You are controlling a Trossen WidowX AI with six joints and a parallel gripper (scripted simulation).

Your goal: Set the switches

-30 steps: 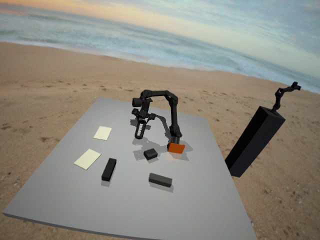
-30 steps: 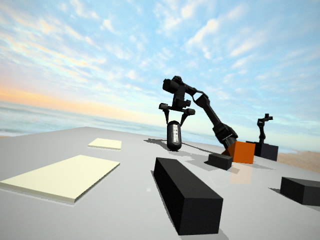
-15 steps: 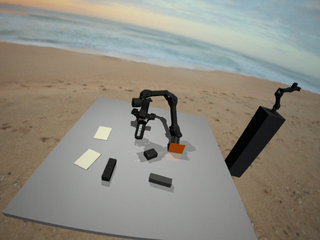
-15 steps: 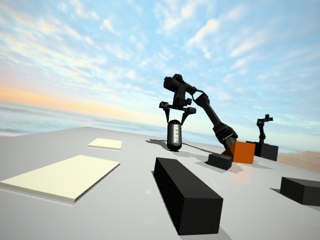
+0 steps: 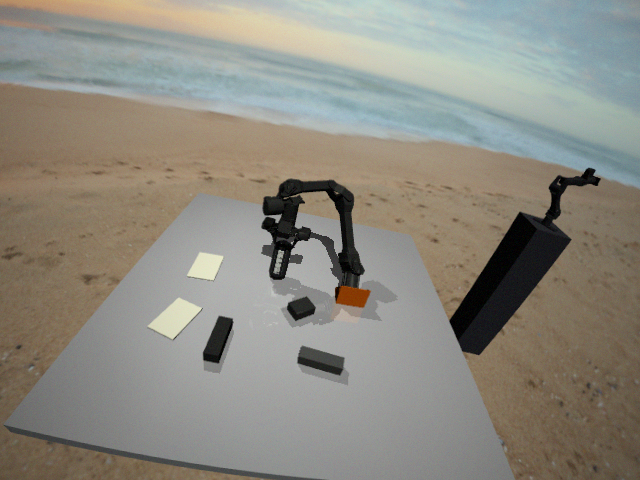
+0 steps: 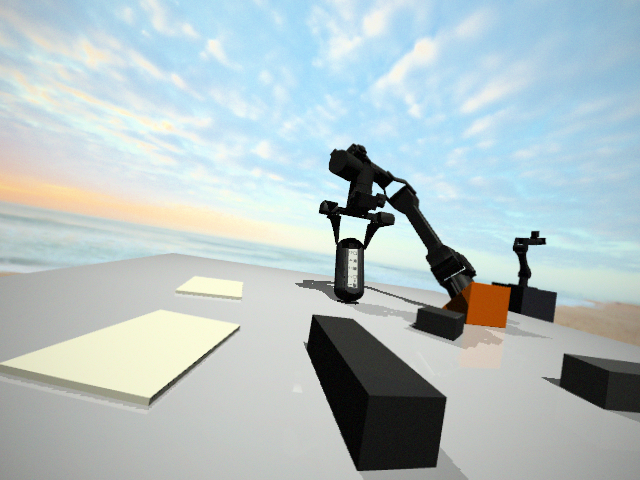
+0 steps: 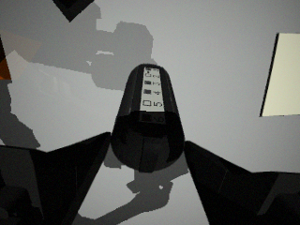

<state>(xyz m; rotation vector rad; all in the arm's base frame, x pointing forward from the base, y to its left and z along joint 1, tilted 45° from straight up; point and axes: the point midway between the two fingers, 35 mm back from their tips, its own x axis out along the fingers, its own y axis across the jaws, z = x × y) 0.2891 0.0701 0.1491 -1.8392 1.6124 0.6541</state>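
Note:
The dark controller unit is held on end, its lower end at or just above the bench. My gripper is shut on its upper end, one fingertip on each side. The white label on its underside faces the wrist camera and the top and exterior views. In the wrist view, squares 1, 3 and 4 look filled, and 2 and 5 empty. Square 6 is in shadow and looks filled. Square 1 is small and foreshortened. The rocker switches are hidden on the far side.
Two cream plates lie left. A long black block, a small dark block and a grey block stand nearer the front. An orange block is at the arm's base.

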